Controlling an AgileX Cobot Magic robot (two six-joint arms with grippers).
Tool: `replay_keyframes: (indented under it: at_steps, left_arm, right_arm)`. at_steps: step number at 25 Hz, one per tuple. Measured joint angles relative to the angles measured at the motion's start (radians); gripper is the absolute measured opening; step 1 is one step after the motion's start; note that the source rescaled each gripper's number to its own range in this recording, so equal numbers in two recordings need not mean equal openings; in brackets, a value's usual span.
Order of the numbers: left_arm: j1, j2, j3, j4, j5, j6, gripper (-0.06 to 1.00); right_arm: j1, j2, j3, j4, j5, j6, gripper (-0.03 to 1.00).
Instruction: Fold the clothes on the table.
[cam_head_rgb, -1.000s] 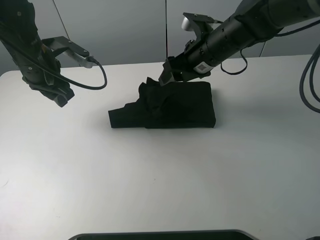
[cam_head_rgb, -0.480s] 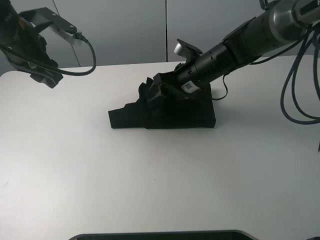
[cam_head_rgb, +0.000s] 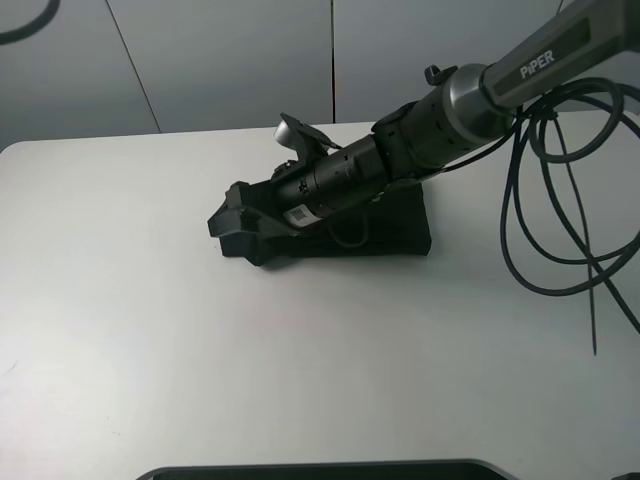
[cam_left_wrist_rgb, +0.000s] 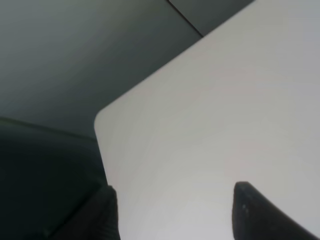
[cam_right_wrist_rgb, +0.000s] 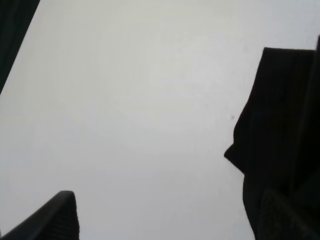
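Observation:
The clothes (cam_head_rgb: 400, 225) are a black shirt lying folded into a thick rectangle on the white table (cam_head_rgb: 150, 330), a little behind its middle. My right arm stretches low across the shirt from the right. My right gripper (cam_head_rgb: 240, 225) sits at the shirt's left end, open. In the right wrist view its fingertips (cam_right_wrist_rgb: 62, 212) stand wide apart over bare table, with the black cloth (cam_right_wrist_rgb: 275, 125) beside one finger and nothing between them. My left gripper (cam_left_wrist_rgb: 175, 212) is open above a rounded table corner (cam_left_wrist_rgb: 107, 122), holding nothing. The exterior view does not show the left arm.
Black cables (cam_head_rgb: 560, 200) hang in loops from the right arm over the table's right side. Grey wall panels (cam_head_rgb: 230, 60) stand behind the table. A dark edge (cam_head_rgb: 320, 470) shows at the table's front.
The right arm has swept left across the shirt, and the bunched-up fold now lies lower under it. The left arm has lifted up and left, out of the exterior view.

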Motion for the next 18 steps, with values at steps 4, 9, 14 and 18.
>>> replay_keyframes:
  at_steps: [4,9,14,18]
  left_arm:
    - [0.000,-0.119,0.000,0.004,0.000,0.000,0.69]
    - [0.000,-0.270,0.000,0.008,-0.018,0.000,0.69]
    - [0.000,-0.408,0.000,0.010,-0.032,-0.010,0.69]
    - [0.000,-0.506,0.000,-0.013,-0.013,-0.014,0.69]
  right_arm:
    - [0.000,0.000,0.000,0.018,0.000,-0.020,0.78]
    - [0.001,0.000,0.000,0.018,0.023,-0.026,0.78]
    - [0.018,0.000,0.000,0.018,0.021,-0.066,0.78]
    - [0.020,-0.019,0.000,0.011,0.017,-0.117,0.78]
